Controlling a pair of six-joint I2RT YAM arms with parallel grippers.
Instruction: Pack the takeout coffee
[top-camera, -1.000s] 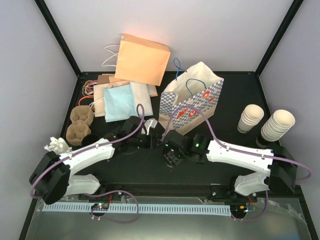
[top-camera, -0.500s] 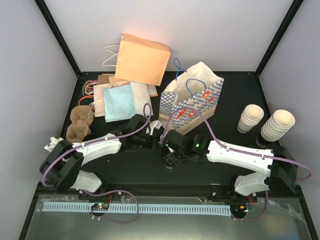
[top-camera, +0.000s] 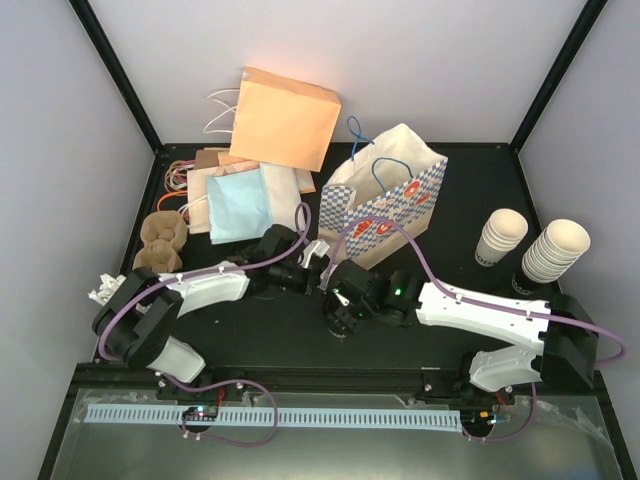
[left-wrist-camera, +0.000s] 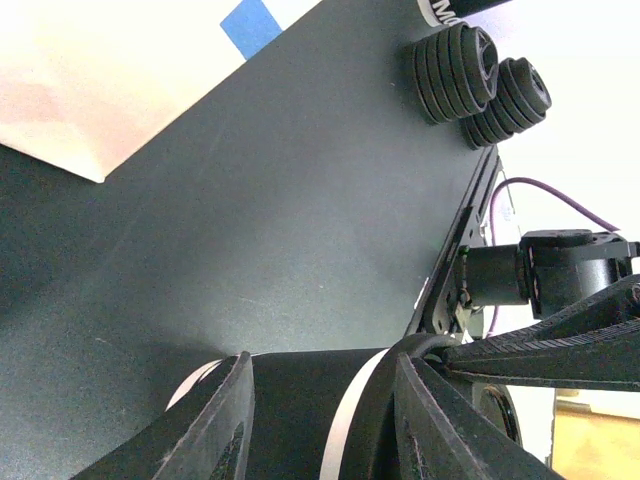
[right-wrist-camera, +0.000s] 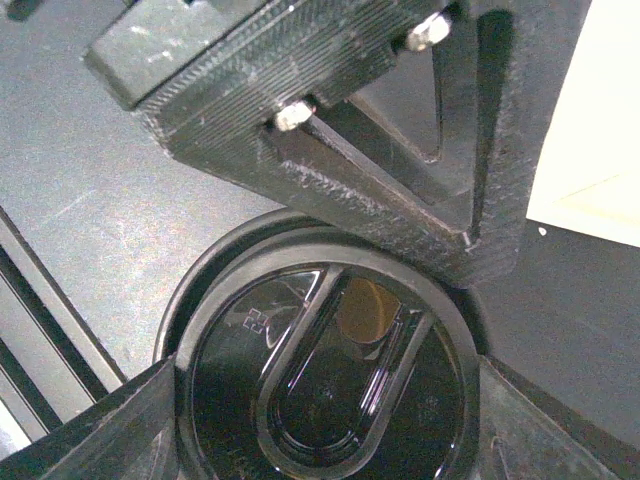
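A black counter (top-camera: 465, 190) closed in by white walls carries everything. The left arm (top-camera: 205, 290) runs from its near-left base low across the counter toward the middle, with its wrist lying almost level. The left arm's jaws are closed from the side on the small black paper cup with a white rolled rim (left-wrist-camera: 343, 420). The cup sits at the counter's centre, just on the near side of the upright blue-checked paper bag (top-camera: 390, 195). The cup's black wall shows between the black fingers (left-wrist-camera: 232, 430). The right arm (top-camera: 480, 308) extends left from the near-right base, its wrist bent so that the right arm's jaws point down at the counter. They grip a round black plastic lid with a sip slot (right-wrist-camera: 325, 395) by its edges, at the same spot and hard against the left arm's jaws. Whether the lid is seated on the cup I cannot tell. Two stacks of similar cups (top-camera: 555, 250) stand close together at the far right.
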